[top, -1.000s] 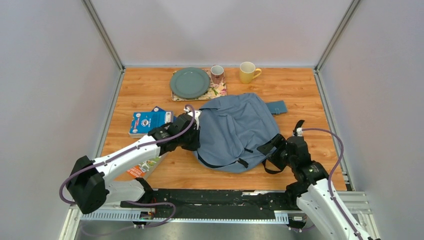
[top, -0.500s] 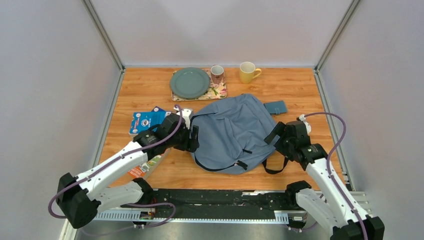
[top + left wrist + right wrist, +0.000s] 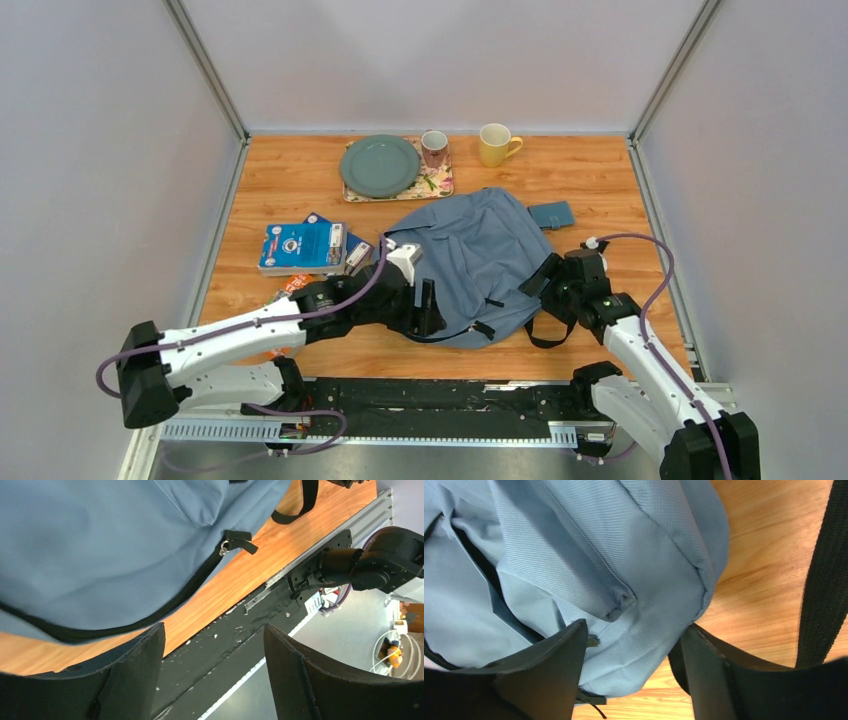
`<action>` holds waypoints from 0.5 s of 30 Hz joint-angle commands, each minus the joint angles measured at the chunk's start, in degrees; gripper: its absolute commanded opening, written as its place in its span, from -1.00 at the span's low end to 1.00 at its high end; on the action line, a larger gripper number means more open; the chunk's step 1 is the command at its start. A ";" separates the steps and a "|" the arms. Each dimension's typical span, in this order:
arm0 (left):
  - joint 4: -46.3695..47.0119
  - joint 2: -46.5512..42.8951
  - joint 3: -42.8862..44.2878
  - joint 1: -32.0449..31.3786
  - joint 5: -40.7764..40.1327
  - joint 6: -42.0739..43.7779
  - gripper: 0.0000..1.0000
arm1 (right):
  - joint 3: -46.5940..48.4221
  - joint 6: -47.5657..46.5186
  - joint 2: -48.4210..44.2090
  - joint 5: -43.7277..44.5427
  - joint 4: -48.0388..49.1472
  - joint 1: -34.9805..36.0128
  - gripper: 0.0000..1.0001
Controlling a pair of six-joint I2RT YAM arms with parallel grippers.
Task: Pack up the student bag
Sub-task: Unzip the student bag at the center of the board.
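Observation:
The student bag (image 3: pixel 470 255), grey-blue with black straps, lies flat mid-table. My left gripper (image 3: pixel 427 303) hovers at its near-left edge. In the left wrist view that gripper (image 3: pixel 214 626) is open with only the table edge and rail between its fingers. The bag (image 3: pixel 100 545) and its zipper pull (image 3: pixel 236 539) lie beyond them. My right gripper (image 3: pixel 547 281) is at the bag's right edge. In the right wrist view it (image 3: pixel 634 625) is open and straddles a corner of the bag (image 3: pixel 614 555). A black strap (image 3: pixel 824 580) runs beside the right finger.
Blue books (image 3: pixel 300 245) and an orange one (image 3: pixel 287 292) lie left of the bag. A small teal case (image 3: pixel 552 215) sits by its far right corner. At the back are a green plate (image 3: pixel 380 165) on a floral tray (image 3: pixel 437 184), a patterned cup (image 3: pixel 434 148) and a yellow mug (image 3: pixel 495 145).
My left gripper opened and moved from the bag's left edge to its near-left edge. The right gripper moved up to the bag's right corner, and its jaws narrowed around it.

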 commanded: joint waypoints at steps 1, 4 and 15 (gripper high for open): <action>11.46 4.08 -3.13 -2.62 -1.66 -10.14 0.59 | -1.25 2.59 -2.08 -2.81 5.03 -0.15 0.25; 16.04 6.89 -4.62 -3.15 -1.31 -14.80 0.57 | -2.30 3.38 -4.44 -4.91 5.12 -0.06 -0.34; 17.63 19.98 0.90 -9.21 -4.82 -23.07 0.51 | -10.39 9.80 -23.08 -6.59 2.05 0.55 -1.00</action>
